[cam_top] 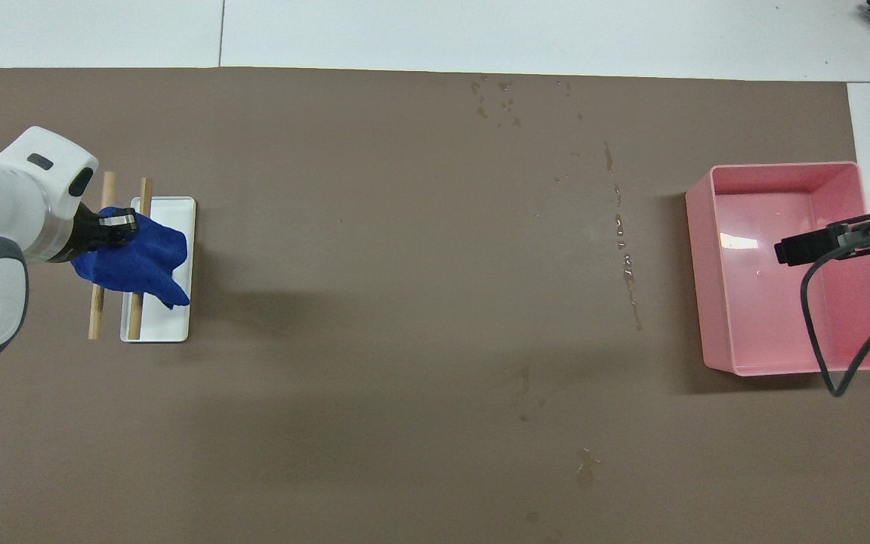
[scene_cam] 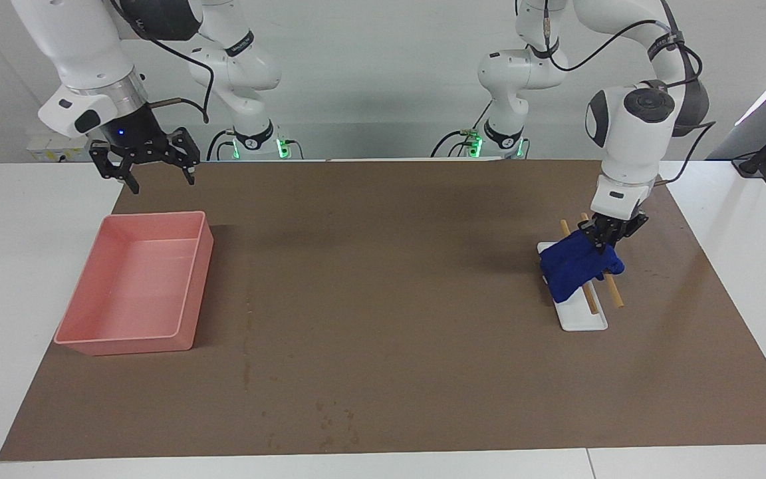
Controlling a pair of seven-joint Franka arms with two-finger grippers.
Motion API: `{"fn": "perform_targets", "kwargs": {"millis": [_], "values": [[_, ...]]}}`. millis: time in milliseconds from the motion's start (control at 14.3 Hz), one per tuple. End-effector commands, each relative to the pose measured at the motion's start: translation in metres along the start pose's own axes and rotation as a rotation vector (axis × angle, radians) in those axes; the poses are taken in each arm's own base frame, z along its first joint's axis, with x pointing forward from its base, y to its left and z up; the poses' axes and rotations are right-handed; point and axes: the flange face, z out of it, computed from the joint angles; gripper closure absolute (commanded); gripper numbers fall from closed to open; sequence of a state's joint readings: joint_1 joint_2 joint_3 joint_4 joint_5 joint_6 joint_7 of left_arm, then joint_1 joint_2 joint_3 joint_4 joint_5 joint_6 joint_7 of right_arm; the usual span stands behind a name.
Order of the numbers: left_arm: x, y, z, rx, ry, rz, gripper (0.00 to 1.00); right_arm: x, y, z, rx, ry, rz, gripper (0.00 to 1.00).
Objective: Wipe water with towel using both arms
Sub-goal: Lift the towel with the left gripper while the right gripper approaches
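I have the left pincer (scene_cam: 602,241) clenched on the towel (scene_cam: 576,265), which bunches and drapes over the two wooden sticks (scene_cam: 599,286) of the white stand (scene_cam: 586,319) at the left arm's end of the counter (scene_cam: 383,299), so it should lift cleanly. The right pincer (scene_cam: 147,166) waits spread wide over the counter by the pink tray (scene_cam: 131,286). The pinched towel edge is hidden from me, and the water streaks (cam_top: 624,249) are faint.

The stand (scene_cam: 582,313) sits on the mat (scene_cam: 389,299) at the left arm's end of the desk (scene_cam: 10,266). The towel (scene_cam: 576,265) drapes its sticks (scene_cam: 612,293). The tray (scene_cam: 137,286) lies well apart, at the right arm's end; water drops (cam_top: 624,249) lie between them, nearer the tray.
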State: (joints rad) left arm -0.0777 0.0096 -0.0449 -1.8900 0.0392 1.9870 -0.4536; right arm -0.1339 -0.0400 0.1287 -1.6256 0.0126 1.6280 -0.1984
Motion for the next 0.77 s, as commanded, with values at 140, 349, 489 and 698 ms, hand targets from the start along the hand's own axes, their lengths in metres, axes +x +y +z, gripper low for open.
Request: {"fn": "perform_targets", "kwargs": {"millis": [140,349,489,698], "values": [[-0.022,0.064,-0.043,-0.204,-0.163,-0.457,1.00,-0.008,0.000,-0.004,-0.003,-0.004,-0.029,0.00],[-0.048,0.112,-0.062,-0.296,-0.318,-0.822,1.00,-0.010,-0.013,-0.006,0.007,-0.001,-0.050,0.00],[-0.062,0.136,-0.070,-0.352,-0.464,-0.987,1.00,-0.008,-0.028,-0.007,0.008,-0.002,-0.081,0.00],[-0.076,0.164,-0.081,-0.438,-0.628,-1.168,1.00,-0.007,-0.047,-0.007,0.010,-0.003,-0.284,0.00]]}}
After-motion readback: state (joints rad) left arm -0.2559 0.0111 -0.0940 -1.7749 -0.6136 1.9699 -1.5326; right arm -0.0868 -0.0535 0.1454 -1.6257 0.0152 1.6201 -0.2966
